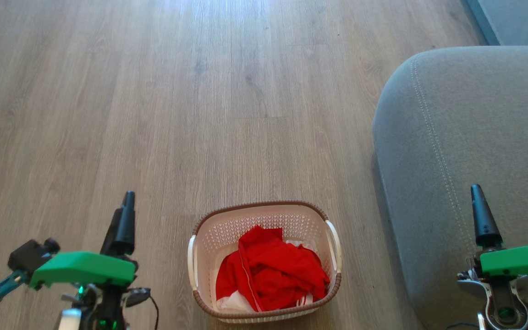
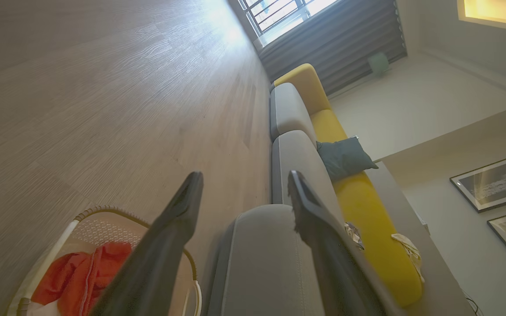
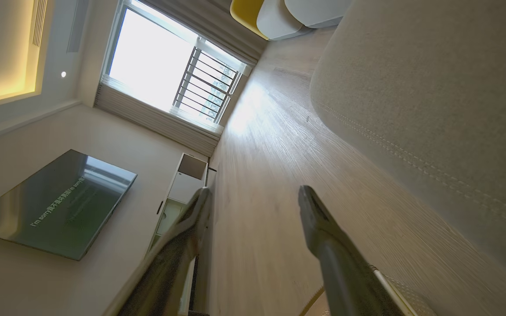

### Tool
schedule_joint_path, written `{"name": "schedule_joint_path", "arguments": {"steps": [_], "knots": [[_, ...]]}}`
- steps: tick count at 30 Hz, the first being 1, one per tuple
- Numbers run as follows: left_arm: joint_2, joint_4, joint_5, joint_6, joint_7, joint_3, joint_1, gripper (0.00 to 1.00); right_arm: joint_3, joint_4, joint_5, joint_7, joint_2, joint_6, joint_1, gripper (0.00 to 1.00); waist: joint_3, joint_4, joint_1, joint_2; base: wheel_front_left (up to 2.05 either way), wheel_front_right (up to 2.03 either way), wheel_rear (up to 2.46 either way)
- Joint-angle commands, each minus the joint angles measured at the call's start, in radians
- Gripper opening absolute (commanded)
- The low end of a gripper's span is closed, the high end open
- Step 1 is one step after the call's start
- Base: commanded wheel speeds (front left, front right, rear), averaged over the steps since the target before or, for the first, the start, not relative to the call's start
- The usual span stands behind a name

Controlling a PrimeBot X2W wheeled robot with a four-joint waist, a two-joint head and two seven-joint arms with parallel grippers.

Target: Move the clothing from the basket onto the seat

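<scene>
Flanking the basket (image 1: 264,215), left gripper (image 2: 244,175) and right gripper (image 3: 255,191) hang jaws apart, empty, likely staged to grab clothing (image 1: 271,275); adjacent seat (image 1: 475,137) keeps transfer short.

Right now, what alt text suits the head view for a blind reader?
A cream basket of crumpled red clothing sits on a wood floor between the open left gripper and right gripper, with a grey-blue seat at its right.

Both the left gripper (image 2: 245,174) and the right gripper (image 3: 255,189) have two long dark tapering fingers (image 2: 165,245). Each wrist wears a flat bright green cover (image 1: 83,270). The left wrist also has a black box (image 1: 30,254), a teal plug (image 1: 5,285), thin black cables (image 1: 155,309) and small green lights (image 1: 80,289).
</scene>
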Motion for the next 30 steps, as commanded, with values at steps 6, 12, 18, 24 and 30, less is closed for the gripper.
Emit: {"name": "schedule_joint_path", "arguments": {"steps": [6, 12, 18, 24, 30], "knots": [[0.009, -0.077, 0.137, 0.061, -0.025, -0.049, -0.065, 1.00, 0.023, -0.072, -0.121, -0.028, -0.004, 0.004, -0.048, 1.00, 0.001, 0.002, 0.0000, 0.0000, 0.00, 0.00, 0.00], [0.010, -0.102, 0.230, 0.113, -0.042, -0.098, -0.074, 1.00, 0.046, -0.097, -0.229, -0.045, -0.004, 0.004, -0.051, 1.00, 0.002, 0.002, 0.0000, 0.0000, 0.00, 0.00, 0.00], [0.011, -0.090, 0.312, 0.147, -0.060, -0.127, -0.073, 1.00, 0.066, -0.106, -0.352, -0.063, -0.004, 0.004, -0.055, 1.00, 0.001, 0.004, 0.0000, 0.0000, 0.00, 0.00, 0.00], [0.014, -0.018, 0.355, 0.129, -0.077, -0.146, -0.066, 1.00, 0.086, -0.077, -0.470, -0.081, -0.005, 0.005, -0.059, 1.00, -0.001, 0.005, 0.0000, 0.0000, 0.00, 0.00, 0.00], [0.012, 0.098, 0.404, 0.109, -0.095, -0.149, -0.073, 1.00, 0.107, -0.031, -0.571, -0.099, -0.005, 0.005, -0.066, 1.00, -0.006, 0.006, 0.0000, 0.0000, 0.00, 0.00, 0.00]]}}
